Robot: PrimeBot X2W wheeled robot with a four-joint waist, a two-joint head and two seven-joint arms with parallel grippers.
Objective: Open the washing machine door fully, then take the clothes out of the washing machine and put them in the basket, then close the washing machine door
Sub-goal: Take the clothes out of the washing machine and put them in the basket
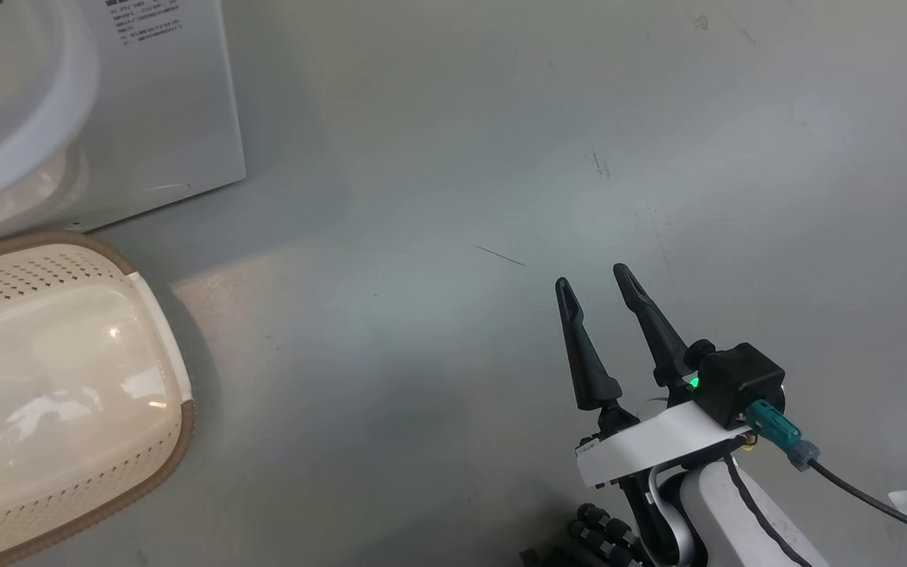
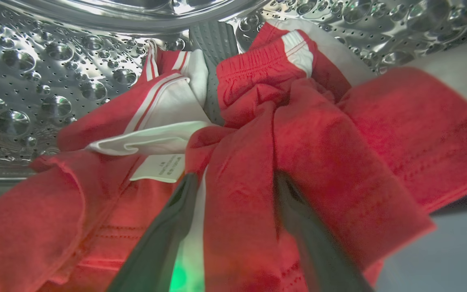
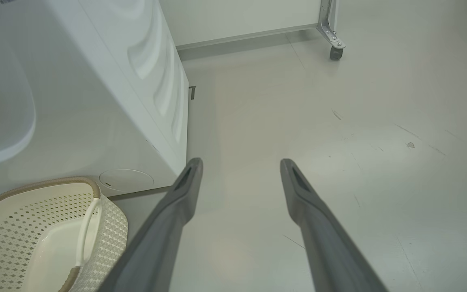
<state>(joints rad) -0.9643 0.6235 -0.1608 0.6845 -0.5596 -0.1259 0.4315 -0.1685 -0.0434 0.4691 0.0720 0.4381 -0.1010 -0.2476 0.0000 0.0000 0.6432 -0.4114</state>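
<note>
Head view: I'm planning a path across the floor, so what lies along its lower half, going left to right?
The basket → bare floor → the right gripper, fingers apart → its black wrist camera → the cable trailing from it.

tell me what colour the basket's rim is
Brown, on a cream perforated basket; the head view shows it best.

Head downward; left wrist inside washing machine (image 2: 35, 81)
</note>
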